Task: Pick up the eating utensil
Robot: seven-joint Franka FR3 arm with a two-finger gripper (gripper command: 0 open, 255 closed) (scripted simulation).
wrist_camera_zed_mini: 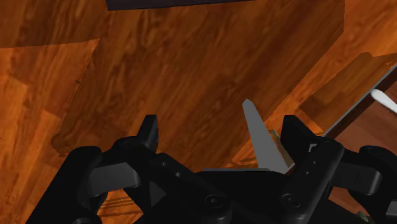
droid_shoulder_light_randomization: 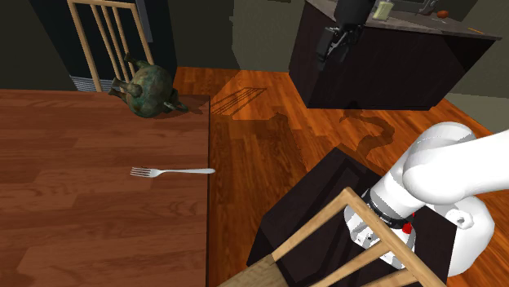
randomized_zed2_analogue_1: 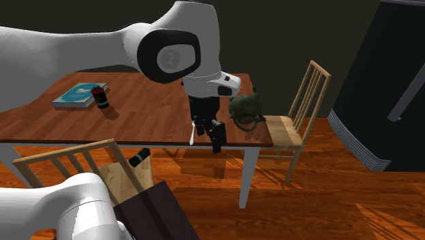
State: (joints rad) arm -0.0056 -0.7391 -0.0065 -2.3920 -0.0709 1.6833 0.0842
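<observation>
A silver fork (droid_shoulder_light_randomization: 172,171) lies flat on the brown wooden table (droid_shoulder_light_randomization: 73,204), its handle end near the table's edge on the shoulder view's right. My black gripper (droid_shoulder_light_randomization: 335,45) hangs in the air away from the fork, off the table's side and over the wooden floor. In the wrist view my gripper (wrist_camera_zed_mini: 222,133) is open, with floor and a grey pointed shape showing between its fingers (wrist_camera_zed_mini: 149,132); the fork's handle tip (wrist_camera_zed_mini: 380,97) shows off to one side on the table's edge. In the second exterior view my gripper (randomized_zed2_analogue_1: 210,134) is in front of the table's near edge.
A dark green round pot (droid_shoulder_light_randomization: 149,90) stands on the table's far corner, and a pale wooden chair (droid_shoulder_light_randomization: 106,37) is behind it. A book (randomized_zed2_analogue_1: 75,97) and a dark can (randomized_zed2_analogue_1: 101,98) sit further along the table. Another chair (droid_shoulder_light_randomization: 343,245) stands by my stand. A dark counter (droid_shoulder_light_randomization: 383,65) is beyond.
</observation>
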